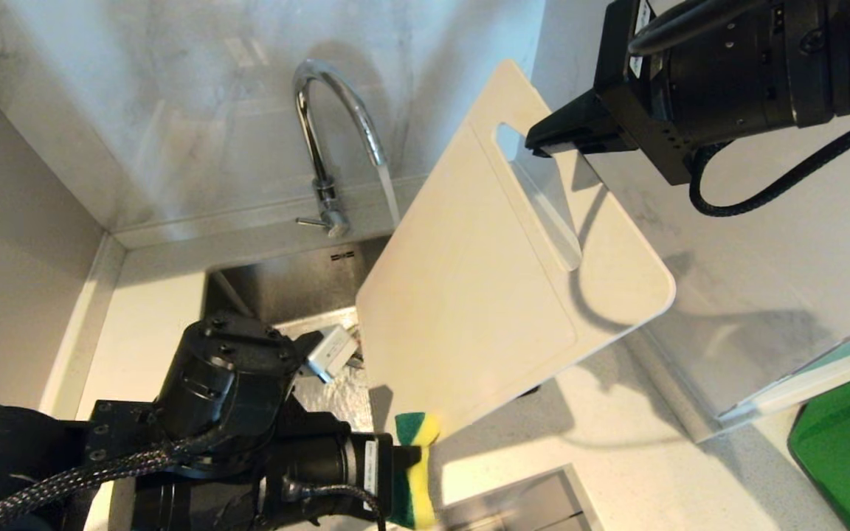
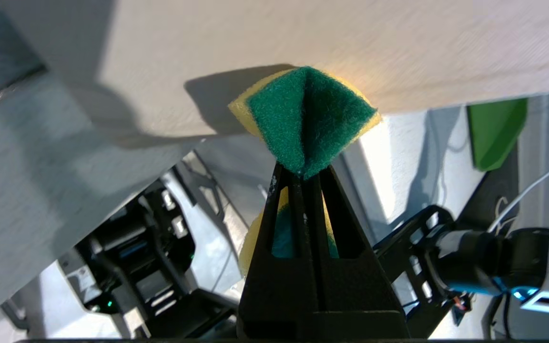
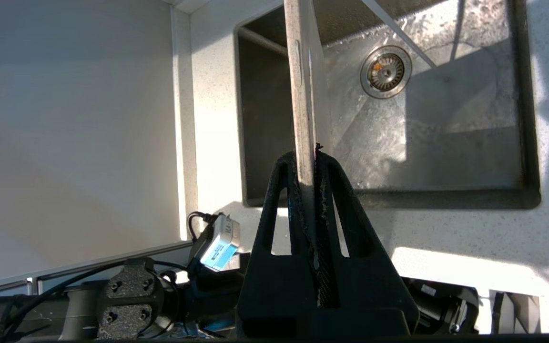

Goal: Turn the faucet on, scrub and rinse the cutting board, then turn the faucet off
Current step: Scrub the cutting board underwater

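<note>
My left gripper (image 1: 414, 450), nearest, has its jaws clamped on a sponge (image 1: 416, 472) touching the board's (image 1: 484, 295) near edge. My right gripper (image 1: 543, 144) pinches the board's far handle end, holding it tilted over the sink (image 1: 285, 284). The faucet (image 1: 333, 140) runs at the far side.

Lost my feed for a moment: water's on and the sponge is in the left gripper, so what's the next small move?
Probably stroke the sponge up the cutting board. The left gripper pinches it right at the board's bottom edge, the right gripper clamps the board over the sink, and the faucet is running.
</note>
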